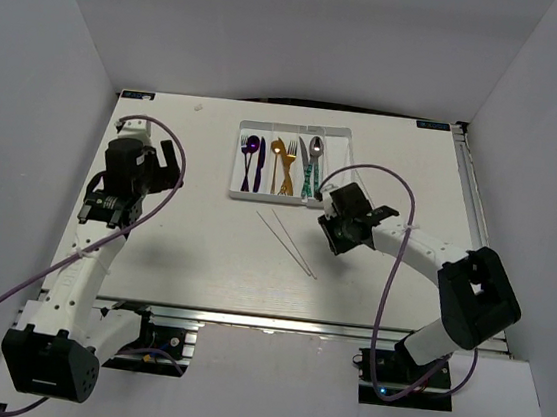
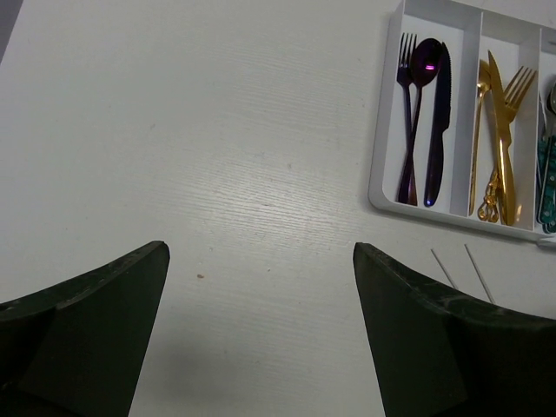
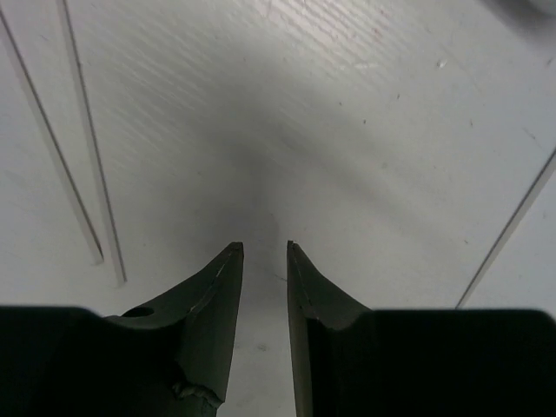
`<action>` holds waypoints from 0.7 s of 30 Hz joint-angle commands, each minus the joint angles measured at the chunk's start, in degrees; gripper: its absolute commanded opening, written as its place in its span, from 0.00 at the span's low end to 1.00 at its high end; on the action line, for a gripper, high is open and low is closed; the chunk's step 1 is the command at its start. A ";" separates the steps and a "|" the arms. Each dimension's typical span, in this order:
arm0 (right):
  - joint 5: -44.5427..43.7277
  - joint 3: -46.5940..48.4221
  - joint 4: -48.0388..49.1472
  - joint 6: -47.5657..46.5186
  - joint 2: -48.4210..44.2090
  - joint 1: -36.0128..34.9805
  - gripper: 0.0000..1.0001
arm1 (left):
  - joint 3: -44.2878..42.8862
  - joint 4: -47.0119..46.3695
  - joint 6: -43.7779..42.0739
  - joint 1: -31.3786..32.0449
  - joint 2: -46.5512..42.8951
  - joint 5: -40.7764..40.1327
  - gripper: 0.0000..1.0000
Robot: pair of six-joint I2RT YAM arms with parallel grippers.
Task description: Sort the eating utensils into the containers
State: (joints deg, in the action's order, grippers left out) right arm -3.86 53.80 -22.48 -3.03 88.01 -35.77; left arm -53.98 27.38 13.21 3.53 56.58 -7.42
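Observation:
The white tray (image 1: 284, 202) (image 2: 382, 195) lies at the back middle of the table. Its compartments hold purple utensils (image 1: 254, 158) (image 2: 426, 113), gold utensils (image 1: 284, 161) (image 2: 499, 130) and teal-handled silver utensils (image 1: 311, 167) (image 2: 547, 165). Two thin white chopsticks (image 1: 290, 238) (image 2: 476, 269) (image 3: 87, 165) lie on the table in front of the tray. My right gripper (image 1: 330, 240) (image 3: 264, 244) hovers low over bare table just right of them, open by a narrow gap with nothing in it. My left gripper (image 1: 165, 168) (image 2: 261, 245) stands wide open and empty over the table left of the tray.
White walls close in the table on three sides. A purple cable (image 1: 383, 175) loops from the right arm near the tray's right corner. A thin straight line (image 3: 512, 221) crosses the table at the right in the right wrist view.

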 commanded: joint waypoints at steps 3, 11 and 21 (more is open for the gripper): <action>-3.88 0.43 3.23 -0.93 0.40 -1.23 0.35 | 0.45 2.24 -0.20 -0.28 -3.49 -2.95 0.98; -1.68 8.59 3.32 1.36 10.15 -4.04 0.36 | 3.09 3.29 -3.63 -0.28 -8.50 -7.26 0.98; -0.36 15.02 1.30 2.59 14.12 -8.70 0.40 | 4.67 4.70 -4.25 -0.28 -12.89 -9.45 0.98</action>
State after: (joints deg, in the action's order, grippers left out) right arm -5.10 66.19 -20.93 -1.39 101.84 -43.75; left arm -49.65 31.38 9.87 3.53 45.25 -15.35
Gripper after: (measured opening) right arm 0.396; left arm 0.983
